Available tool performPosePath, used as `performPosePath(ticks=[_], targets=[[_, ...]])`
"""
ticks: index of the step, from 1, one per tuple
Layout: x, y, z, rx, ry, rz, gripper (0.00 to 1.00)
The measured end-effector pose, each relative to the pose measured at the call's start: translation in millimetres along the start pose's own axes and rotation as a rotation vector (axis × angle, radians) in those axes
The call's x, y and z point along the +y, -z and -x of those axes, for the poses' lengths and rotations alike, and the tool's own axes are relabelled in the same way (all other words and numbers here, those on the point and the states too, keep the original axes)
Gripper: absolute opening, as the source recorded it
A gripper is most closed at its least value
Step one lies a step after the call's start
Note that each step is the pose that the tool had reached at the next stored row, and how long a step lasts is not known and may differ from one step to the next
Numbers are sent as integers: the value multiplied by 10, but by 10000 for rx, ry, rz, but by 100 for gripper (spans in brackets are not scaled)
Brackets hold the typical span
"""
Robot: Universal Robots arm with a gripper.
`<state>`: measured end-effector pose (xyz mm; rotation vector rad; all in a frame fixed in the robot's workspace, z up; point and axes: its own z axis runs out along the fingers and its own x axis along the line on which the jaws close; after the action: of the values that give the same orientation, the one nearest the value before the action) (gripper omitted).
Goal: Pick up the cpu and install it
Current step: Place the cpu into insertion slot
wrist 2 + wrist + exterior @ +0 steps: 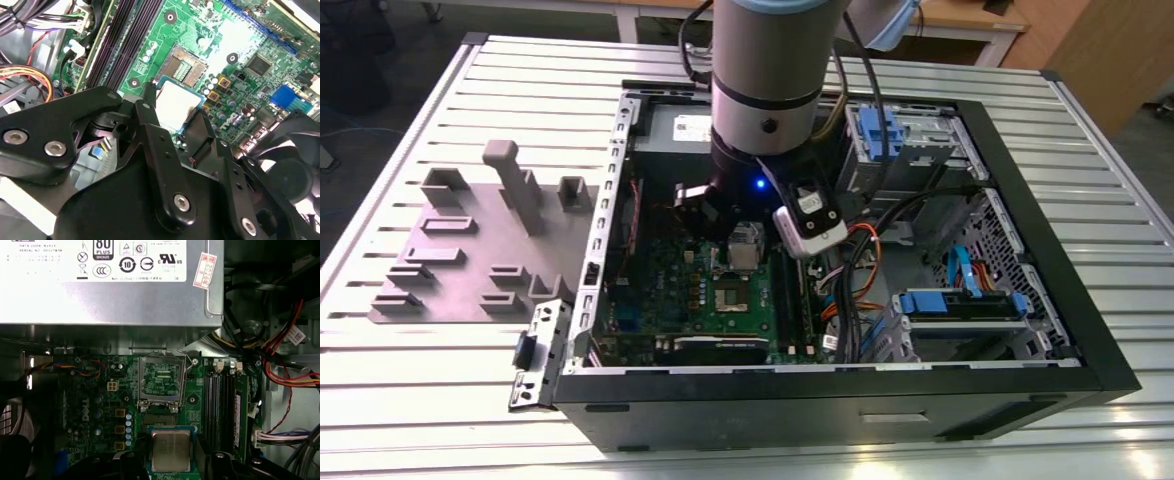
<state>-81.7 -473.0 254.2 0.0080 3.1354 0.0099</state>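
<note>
First wrist view shows the cpu [170, 450]: silver-grey top, blue-green rim.

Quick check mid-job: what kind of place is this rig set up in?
Likely a robotics lab or test bench: slatted metal table, open computer case, grey parts fixture, wooden desks behind.

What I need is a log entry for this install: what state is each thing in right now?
cpu: gripped at two edges, held flat above the circuit board, not in the socket.
gripper: shut on the cpu.
socket: empty, contacts uncovered.
computer case: lying on its side, open.
</note>
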Motion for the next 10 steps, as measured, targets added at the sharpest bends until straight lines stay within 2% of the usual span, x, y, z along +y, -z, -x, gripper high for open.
performPosePath(ticks=[10], targets=[[0,-10,0,1,1,-1,47]])
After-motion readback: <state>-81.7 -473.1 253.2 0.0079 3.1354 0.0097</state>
